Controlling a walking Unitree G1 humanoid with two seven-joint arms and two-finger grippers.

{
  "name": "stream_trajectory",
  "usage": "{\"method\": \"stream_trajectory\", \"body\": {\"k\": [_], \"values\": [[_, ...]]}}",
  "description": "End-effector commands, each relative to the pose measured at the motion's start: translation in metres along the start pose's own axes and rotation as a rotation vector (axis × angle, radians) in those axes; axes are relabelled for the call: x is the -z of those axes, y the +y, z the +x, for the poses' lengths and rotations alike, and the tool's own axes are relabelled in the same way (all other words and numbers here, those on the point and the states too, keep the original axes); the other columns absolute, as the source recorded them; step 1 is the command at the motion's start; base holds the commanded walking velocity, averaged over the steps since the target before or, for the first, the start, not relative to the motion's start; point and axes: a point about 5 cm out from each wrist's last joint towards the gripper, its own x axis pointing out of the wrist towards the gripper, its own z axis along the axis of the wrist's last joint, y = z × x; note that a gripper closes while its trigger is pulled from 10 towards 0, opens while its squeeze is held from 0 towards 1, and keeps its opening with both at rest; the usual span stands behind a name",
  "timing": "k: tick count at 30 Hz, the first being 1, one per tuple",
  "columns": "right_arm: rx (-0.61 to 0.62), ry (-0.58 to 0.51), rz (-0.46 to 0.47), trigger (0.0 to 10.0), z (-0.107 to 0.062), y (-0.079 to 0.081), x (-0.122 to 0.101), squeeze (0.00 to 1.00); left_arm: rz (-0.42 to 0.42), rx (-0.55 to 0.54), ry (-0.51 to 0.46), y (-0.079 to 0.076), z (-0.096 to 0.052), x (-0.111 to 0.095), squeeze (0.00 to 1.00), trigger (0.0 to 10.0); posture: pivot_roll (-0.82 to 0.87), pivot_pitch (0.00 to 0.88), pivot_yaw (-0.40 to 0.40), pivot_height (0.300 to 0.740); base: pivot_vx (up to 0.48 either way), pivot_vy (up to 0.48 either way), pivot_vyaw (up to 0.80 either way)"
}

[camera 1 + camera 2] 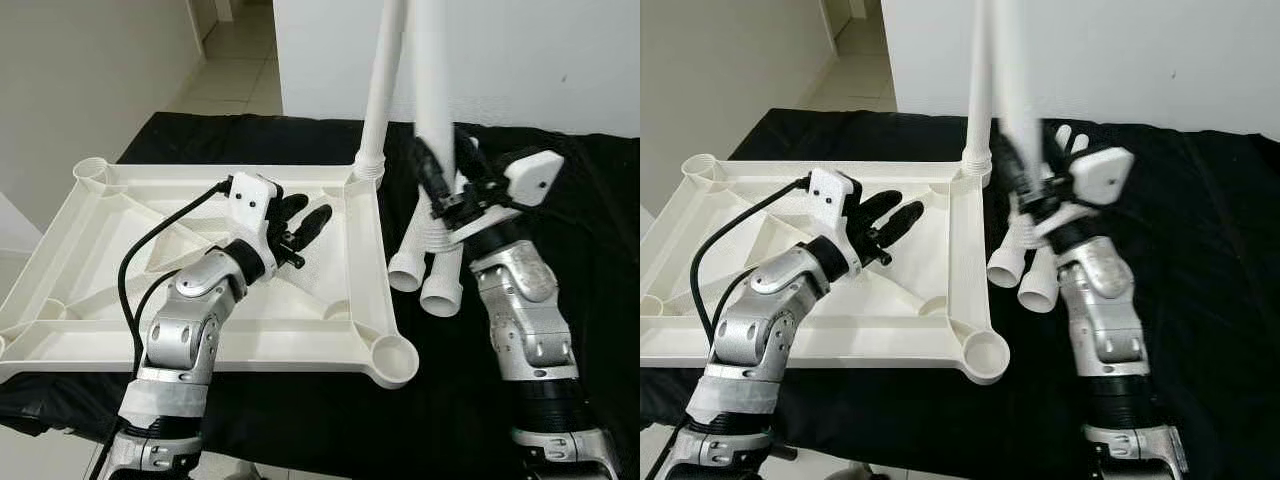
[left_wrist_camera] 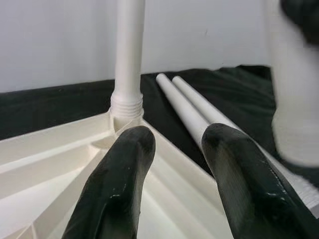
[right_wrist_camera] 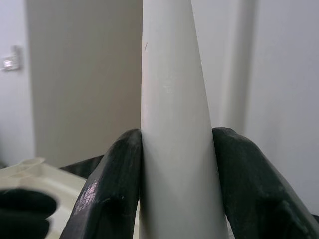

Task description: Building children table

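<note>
Black cloth-covered work surface [image 1: 600, 250]. White plastic tabletop panel, upside down [image 1: 90, 330], lies toward its left edge. One long white plastic leg [image 1: 382, 90] stands screwed into the panel's far right corner socket. Two loose white legs [image 1: 425, 270] lie beside the panel's right edge. Right gripper [image 3: 174, 164] pinches another white leg [image 3: 169, 99], upright. Left gripper [image 1: 300, 222], fingers spread, hovers over the panel.

A white tabletop [image 1: 330, 325] lies upside down at centre-left, one leg [image 1: 378, 90] screwed upright into its far right corner (two spare legs [image 1: 425, 270] beside).
</note>
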Motion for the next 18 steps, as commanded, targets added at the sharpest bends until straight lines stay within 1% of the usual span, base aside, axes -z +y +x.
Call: {"method": "stream_trajectory", "body": {"k": [1,3,4,5,6,7,9,11,12,13,14,15,18], "values": [[-0.018,-0.02,-0.01,10.0,0.003,0.002,-0.003,0.0,-0.011,0.11,0.003,-0.003,-0.003,-0.001,0.0,10.0,0.0,0.045,0.014,0.74,0.0,0.0,0.0],[-0.029,-0.016,-0.009,10.0,0.004,0.004,-0.001,0.0,-0.02,0.121,-0.004,-0.003,-0.003,-0.003,0.0,10.0,0.01,0.04,0.007,0.74,0.0,0.0,0.0],[-0.058,0.0,-0.002,10.0,0.005,0.009,0.004,0.0,-0.058,0.171,-0.022,-0.004,-0.001,-0.008,0.0,10.0,0.01,0.023,-0.005,0.74,0.0,0.0,0.0],[-0.067,0.007,0.004,10.0,0.005,0.01,0.006,0.0,-0.077,0.192,-0.027,-0.004,0.0,-0.01,0.0,10.0,0.01,0.023,-0.005,0.74,0.0,0.0,0.0],[-0.077,0.018,0.0,10.0,0.005,0.012,0.009,0.0,-0.11,0.218,-0.045,-0.005,0.0,-0.014,1.0,10.0,0.01,0.019,-0.01,0.74,0.0,0.0,0.0],[-0.082,0.026,-0.003,10.0,0.005,0.013,0.01,0.0,-0.13,0.232,-0.057,-0.005,0.0,-0.017,1.0,10.0,0.01,0.019,-0.01,0.74,0.0,0.0,0.0],[-0.082,0.026,-0.003,10.0,0.005,0.013,0.01,0.0,-0.13,0.232,-0.057,-0.005,0.0,-0.017,1.0,10.0,0.01,0.019,-0.01,0.74,0.0,0.0,0.0],[-0.078,0.053,0.004,10.0,0.001,0.014,0.018,0.0,-0.219,0.325,-0.098,-0.009,-0.001,-0.027,1.0,10.0,0.01,0.007,-0.014,0.74,0.0,0.0,0.0],[-0.083,0.077,0.011,10.0,-0.001,0.016,0.023,0.0,-0.246,0.356,-0.107,-0.009,0.0,-0.031,1.0,10.0,0.01,0.002,-0.014,0.74,0.0,0.0,0.0],[-0.083,0.077,0.011,10.0,-0.001,0.016,0.023,0.0,-0.246,0.356,-0.107,-0.009,0.0,-0.031,1.0,10.0,0.01,0.002,-0.014,0.74,0.0,0.0,0.0],[-0.089,0.093,0.015,10.0,-0.003,0.018,0.026,0.0,-0.264,0.374,-0.112,-0.009,0.001,-0.034,1.0,10.0,0.01,0.002,-0.014,0.74,0.0,0.0,0.0],[-0.095,0.101,0.019,10.0,-0.004,0.02,0.029,0.0,-0.306,0.402,-0.132,-0.01,0.004,-0.038,0.19,10.0,0.01,0.0,-0.015,0.74,0.0,0.0,0.0],[-0.095,0.101,0.019,10.0,-0.004,0.02,0.029,0.0,-0.306,0.402,-0.132,-0.01,0.004,-0.038,0.19,10.0,0.01,0.0,-0.015,0.74,0.0,0.0,0.0]]}}
